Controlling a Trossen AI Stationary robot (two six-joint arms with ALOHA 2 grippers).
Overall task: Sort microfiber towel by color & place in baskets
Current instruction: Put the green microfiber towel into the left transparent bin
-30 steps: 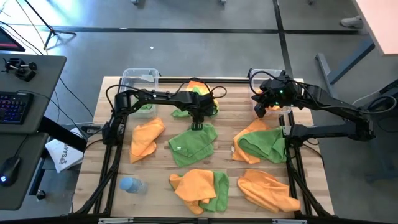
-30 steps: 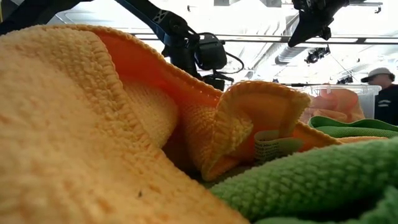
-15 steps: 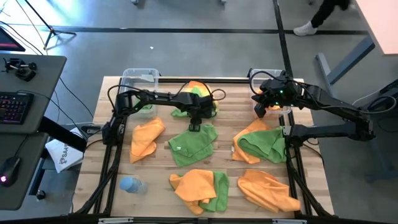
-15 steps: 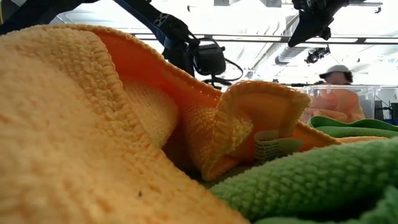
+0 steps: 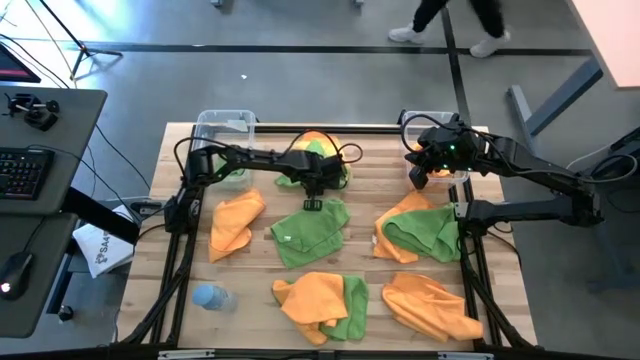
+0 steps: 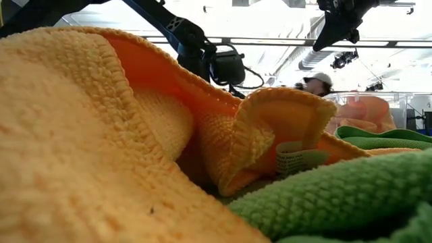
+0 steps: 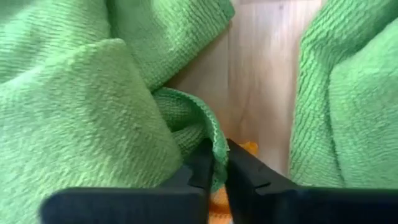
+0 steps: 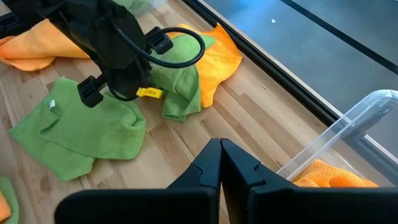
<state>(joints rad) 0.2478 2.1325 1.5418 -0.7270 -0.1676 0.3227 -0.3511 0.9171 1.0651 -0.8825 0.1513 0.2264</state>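
Wooden slats make up the surface (image 5: 255, 240), strewn with orange and green microfiber towels. At its eleven o'clock corner stands one clear basket (image 5: 222, 124), with green cloth showing in it; the other basket (image 5: 428, 122), at about one o'clock, holds orange cloth. The left claw (image 5: 313, 203) sits just above the centre, its fingers closed on a fold of the green towel (image 7: 186, 118) by its edge; that towel (image 5: 310, 233) lies on orange cloth, behind the middle one. Against a second ago the claw has come down a little, and the cloth's shape has hardly altered. My judgement: the lift is yet to begin, and the towel should go to the eleven o'clock basket. The right claw (image 8: 220, 163) hovers over the one o'clock basket, pinched shut with nothing in it.
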